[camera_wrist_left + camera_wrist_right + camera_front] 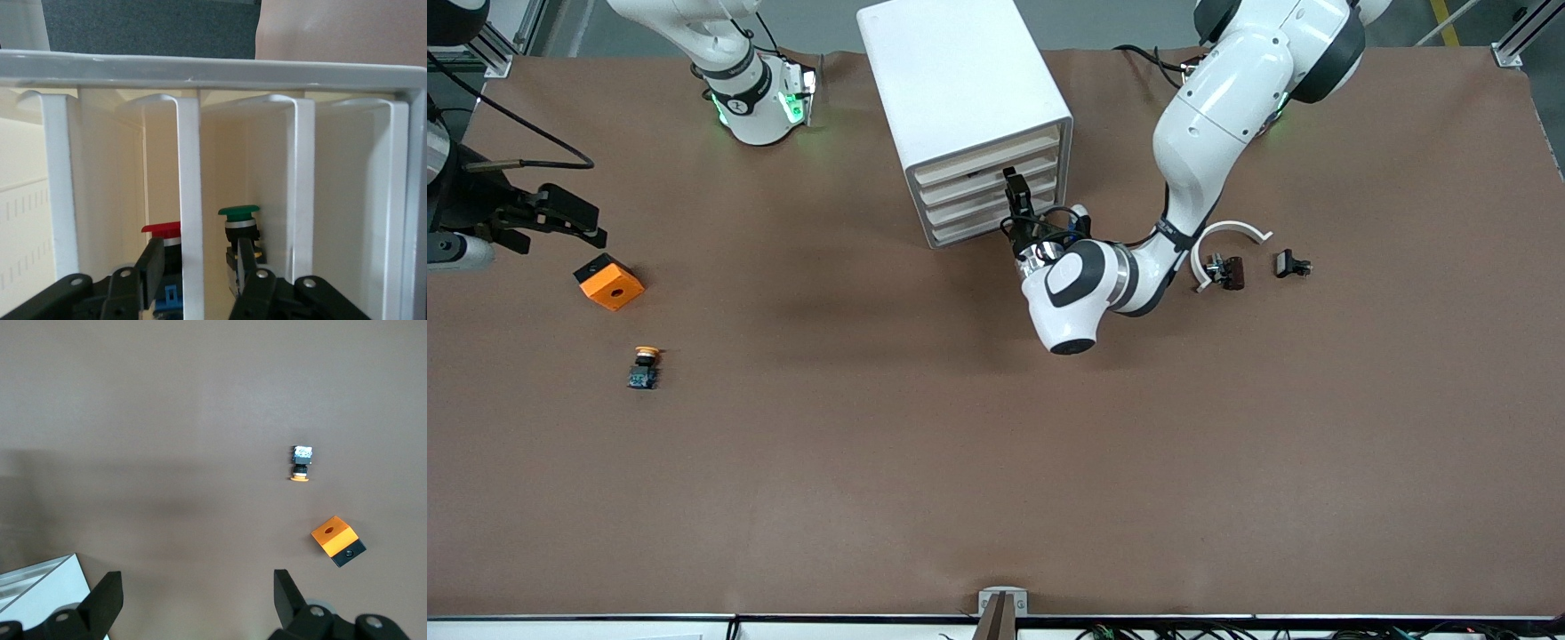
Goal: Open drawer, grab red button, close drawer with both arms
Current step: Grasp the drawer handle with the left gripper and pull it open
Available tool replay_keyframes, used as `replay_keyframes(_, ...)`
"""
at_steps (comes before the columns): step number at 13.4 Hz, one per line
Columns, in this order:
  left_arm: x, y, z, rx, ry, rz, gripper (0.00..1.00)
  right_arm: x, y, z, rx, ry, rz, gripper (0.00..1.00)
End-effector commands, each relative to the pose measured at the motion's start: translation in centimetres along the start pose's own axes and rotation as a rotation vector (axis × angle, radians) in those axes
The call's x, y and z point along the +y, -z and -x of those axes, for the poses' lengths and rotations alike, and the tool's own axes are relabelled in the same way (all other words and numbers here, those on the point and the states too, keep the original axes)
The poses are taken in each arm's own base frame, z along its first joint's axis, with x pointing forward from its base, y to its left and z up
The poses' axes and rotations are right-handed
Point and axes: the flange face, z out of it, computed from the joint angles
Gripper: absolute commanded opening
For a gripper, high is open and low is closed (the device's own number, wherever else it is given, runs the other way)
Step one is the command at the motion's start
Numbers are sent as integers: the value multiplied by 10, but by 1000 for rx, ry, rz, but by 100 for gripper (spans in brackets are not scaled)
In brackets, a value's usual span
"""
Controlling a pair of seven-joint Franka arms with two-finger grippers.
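Left claw [200,267] astride a drawer handle [190,200] edge (grip unclear), right claw [193,597] spread over open table [960,462]

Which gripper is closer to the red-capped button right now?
Left. The left gripper straddles a drawer handle with the red-capped button just inside; the right gripper hangs above the orange block.

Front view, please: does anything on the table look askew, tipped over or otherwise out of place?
The drawer cabinet sits skewed to the table's edges, and the yellow-capped button lies on its side, nearer the camera than the orange block. Nothing looks damaged. The left gripper straddles a drawer handle; the right gripper waits above the table.
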Motion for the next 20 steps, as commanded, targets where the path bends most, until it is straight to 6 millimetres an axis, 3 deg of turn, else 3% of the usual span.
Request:
replay_keyframes(1, 2, -3, -1, -7, 18, -26, 18, -3, -3, 1, -10, -10, 12, 100)
replay_keyframes(2, 1, -3, 1, -19, 14, -35, 0, -4, -4, 1, -12, -13, 9, 100)
replay_keyframes(6, 0, 15, -4, -58, 0, -29, 0, -17, -5, 2, -20, -56, 10, 100)
replay_keyframes(9, 7, 55, -22, -135, 0, 17, 0, -35, -6, 5, -30, -117, 11, 100)
replay_keyframes(11, 6, 94, -35, -197, 5, 70, 0, -61, -8, 8, -42, -209, 18, 100)
replay_keyframes(14, 8, 142, -53, -288, -6, 151, 0, -125, -13, 19, -52, -370, 37, 100)
replay_keyframes(17, 10, 164, -67, -330, -41, 179, 0, -193, -26, 32, -57, -468, 53, 100)
replay_keyframes(18, 12, 169, -71, -340, -56, 190, 36, -212, -34, 33, -72, -501, 50, 100)
replay_keyframes(19, 15, 172, -74, -336, -69, 208, 99, -229, -43, 32, -83, -540, 37, 100)
replay_keyframes(20, 14, 181, -81, -340, -85, 233, 100, -250, -52, 31, -72, -592, 23, 100)
